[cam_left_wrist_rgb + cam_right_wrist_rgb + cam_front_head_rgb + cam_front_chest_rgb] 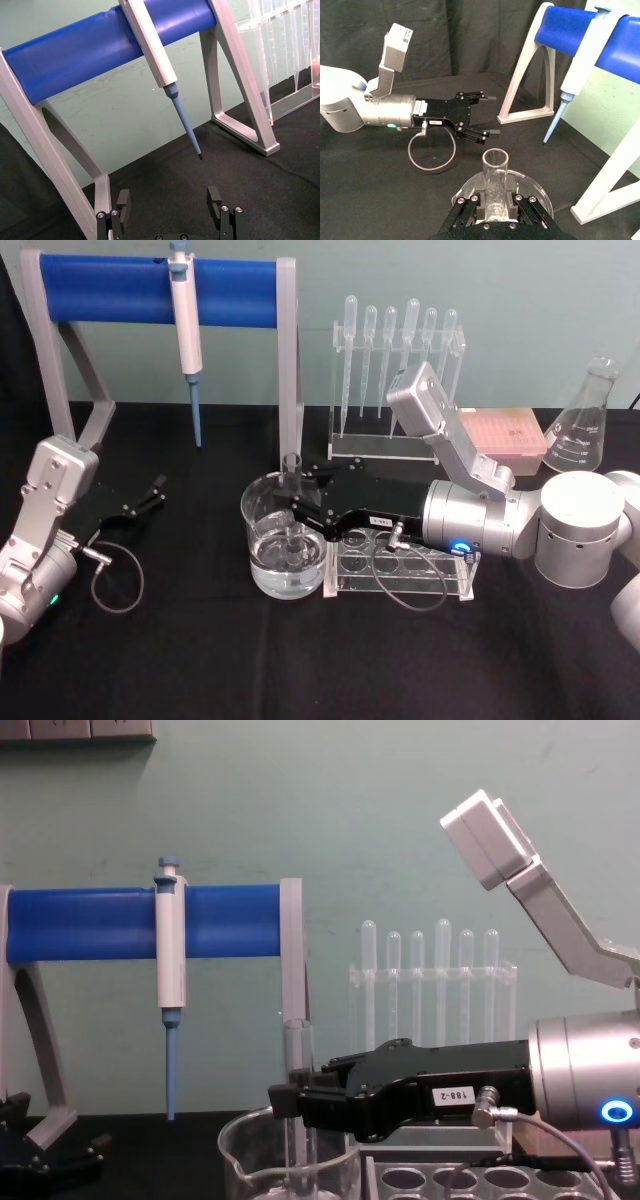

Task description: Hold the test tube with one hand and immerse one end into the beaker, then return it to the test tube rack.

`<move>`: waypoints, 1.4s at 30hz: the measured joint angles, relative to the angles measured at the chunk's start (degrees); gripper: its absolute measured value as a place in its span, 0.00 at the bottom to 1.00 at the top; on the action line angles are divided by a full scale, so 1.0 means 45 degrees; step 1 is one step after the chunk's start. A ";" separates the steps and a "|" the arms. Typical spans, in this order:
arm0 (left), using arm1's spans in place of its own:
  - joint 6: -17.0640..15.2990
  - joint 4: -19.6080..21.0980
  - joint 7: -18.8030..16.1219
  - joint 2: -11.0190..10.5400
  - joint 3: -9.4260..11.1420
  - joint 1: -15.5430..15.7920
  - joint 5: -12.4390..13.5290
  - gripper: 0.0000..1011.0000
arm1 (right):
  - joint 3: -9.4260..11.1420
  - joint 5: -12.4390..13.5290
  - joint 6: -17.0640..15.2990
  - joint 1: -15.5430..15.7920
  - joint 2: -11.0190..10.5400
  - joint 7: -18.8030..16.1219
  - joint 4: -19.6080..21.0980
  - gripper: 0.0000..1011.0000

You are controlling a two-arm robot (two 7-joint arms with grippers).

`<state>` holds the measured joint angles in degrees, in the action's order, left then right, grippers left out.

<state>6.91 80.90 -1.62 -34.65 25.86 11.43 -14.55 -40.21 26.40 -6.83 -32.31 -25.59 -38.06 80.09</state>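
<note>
Nearest us, our black two-fingered right gripper point(495, 209) clamps the long clear glass test tube point(495, 172) upright, lower end inside the wide clear glass beaker point(256, 538). At the beaker's nine o'clock our left gripper point(156, 492) is parked, jaws apart.

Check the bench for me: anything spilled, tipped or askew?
Nothing stands out. The right gripper holds the test tube upright, lower end in the beaker, no spill around it; the left gripper is parked open.

A blue-tipped pipettor point(184, 315) hangs from a blue-barred stand point(100, 292). Plastic pipettes point(400, 340) fill a clear pipette rack point(380, 448) near a pink box point(505, 430) and a flask point(585, 420).
</note>
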 joint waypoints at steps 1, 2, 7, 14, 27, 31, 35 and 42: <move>0.0000 0.0000 0.0000 0.0000 -0.0001 0.0000 0.0000 0.99 | 0.0000 -0.0001 0.0000 -0.0001 -0.0001 -0.0001 0.0000 0.23; 0.0001 -0.0001 -0.0001 0.0000 0.0000 0.0000 0.0000 0.99 | 0.0000 -0.0001 0.0000 -0.0001 -0.0001 -0.0002 0.0000 0.23; 0.0001 0.0000 0.0000 0.0001 0.0000 0.0000 0.0000 0.99 | 0.0000 -0.0002 0.0000 -0.0001 -0.0001 -0.0008 0.0000 0.23; 0.0001 0.0000 0.0000 0.0000 0.0000 0.0001 0.0000 0.99 | 0.0000 -0.0001 0.0000 -0.0001 -0.0001 -0.0008 -0.0001 0.23; 0.0000 0.0000 0.0000 0.0000 -0.0001 0.0000 0.0000 0.99 | 0.0000 -0.0002 -0.0001 -0.0001 0.0000 -0.0006 -0.0001 0.23; 0.0000 0.0000 -0.0001 0.0000 0.0000 0.0000 -0.0001 0.99 | 0.0000 -0.0002 -0.0001 -0.0001 0.0000 -0.0006 0.0000 0.23; 0.0000 0.0000 0.0000 0.0000 -0.0001 0.0000 0.0000 0.99 | 0.0000 -0.0002 -0.0001 0.0000 0.0000 -0.0006 -0.0001 0.23; 0.0000 0.0000 -0.0001 0.0000 0.0000 0.0000 0.0000 0.99 | 0.0001 -0.0002 -0.0002 -0.0001 0.0000 -0.0006 -0.0001 0.23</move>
<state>6.91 80.90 -1.62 -34.64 25.86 11.43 -14.55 -40.21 26.39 -6.84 -32.32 -25.59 -38.09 80.09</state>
